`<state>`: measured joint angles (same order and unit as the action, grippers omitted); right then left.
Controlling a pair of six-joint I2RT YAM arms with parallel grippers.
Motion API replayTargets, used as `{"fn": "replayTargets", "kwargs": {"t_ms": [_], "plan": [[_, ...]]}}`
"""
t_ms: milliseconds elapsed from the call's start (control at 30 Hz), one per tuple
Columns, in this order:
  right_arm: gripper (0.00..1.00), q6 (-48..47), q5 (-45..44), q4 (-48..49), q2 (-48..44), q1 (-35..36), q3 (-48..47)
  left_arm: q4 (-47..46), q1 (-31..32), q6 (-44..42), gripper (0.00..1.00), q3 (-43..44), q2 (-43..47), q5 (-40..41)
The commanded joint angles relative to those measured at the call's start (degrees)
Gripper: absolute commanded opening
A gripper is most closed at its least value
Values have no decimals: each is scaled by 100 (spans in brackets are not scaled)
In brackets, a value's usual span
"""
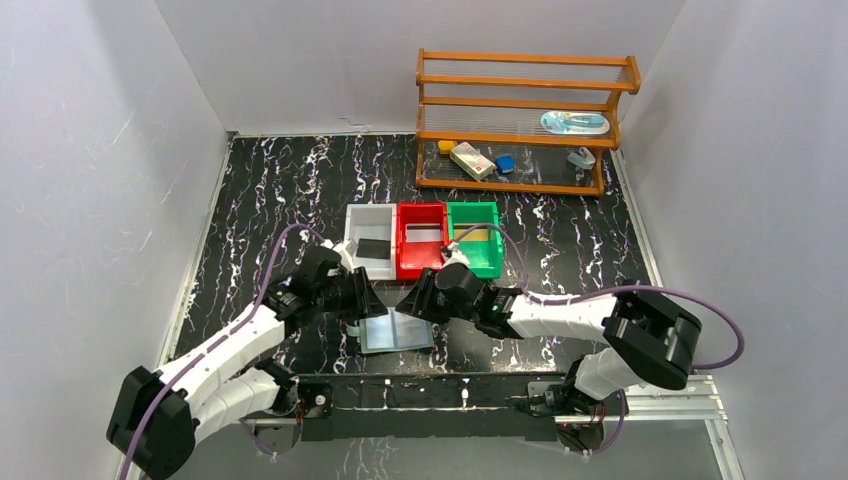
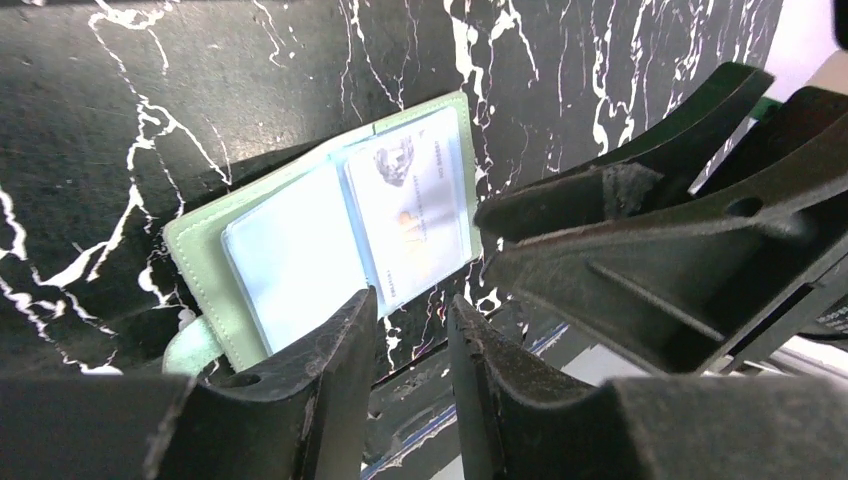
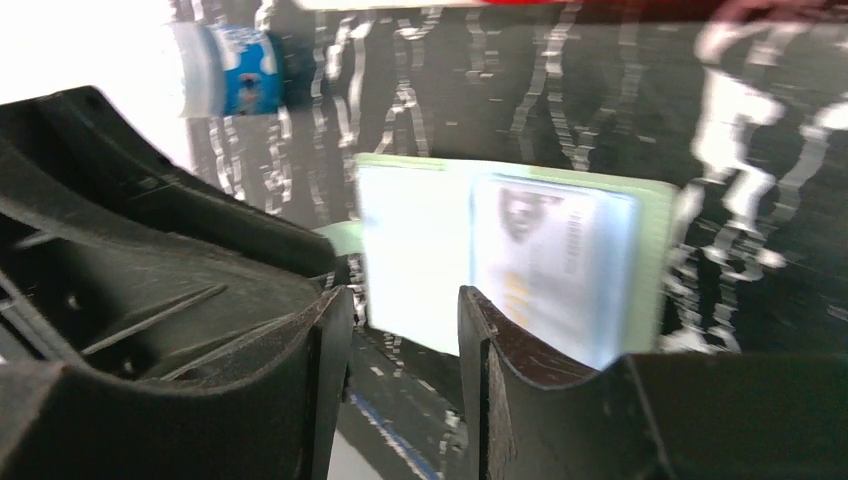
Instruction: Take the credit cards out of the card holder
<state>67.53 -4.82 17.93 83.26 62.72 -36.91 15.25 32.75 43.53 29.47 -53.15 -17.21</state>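
Note:
The card holder (image 1: 397,331) lies open and flat on the black marbled table, near the front edge. Its pale green cover (image 2: 200,250) frames clear pockets. A pale printed credit card (image 2: 415,215) sits in the right pocket, also visible in the right wrist view (image 3: 550,270). My left gripper (image 2: 412,320) hovers just over the holder's far edge, open, with nothing between its fingers. My right gripper (image 3: 405,310) is open and empty too, close above the holder (image 3: 420,250). In the top view both grippers (image 1: 378,297) (image 1: 408,302) meet tip to tip over the holder's far edge.
Behind the holder stand a white bin (image 1: 352,228) with a black card (image 1: 372,248), a red bin (image 1: 406,262) with a silver card (image 1: 423,236) and a green bin (image 1: 492,262) with a gold card (image 1: 476,235). A blue-and-white tin (image 3: 240,80) lies nearby. A wooden rack (image 1: 520,120) stands at the back right.

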Motion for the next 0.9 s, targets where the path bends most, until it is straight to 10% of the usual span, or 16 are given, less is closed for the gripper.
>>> {"fn": "replayTargets", "kwargs": {"t_ms": [0, 867], "plan": [[52, 2, -848, -900, -415, 10, 236, -221, 21, -205, 30, -76, -352, -495], [50, -273, -506, -967, -17, 21, -101, 77, 22, -113, 30, -551, -776, 359]]}}
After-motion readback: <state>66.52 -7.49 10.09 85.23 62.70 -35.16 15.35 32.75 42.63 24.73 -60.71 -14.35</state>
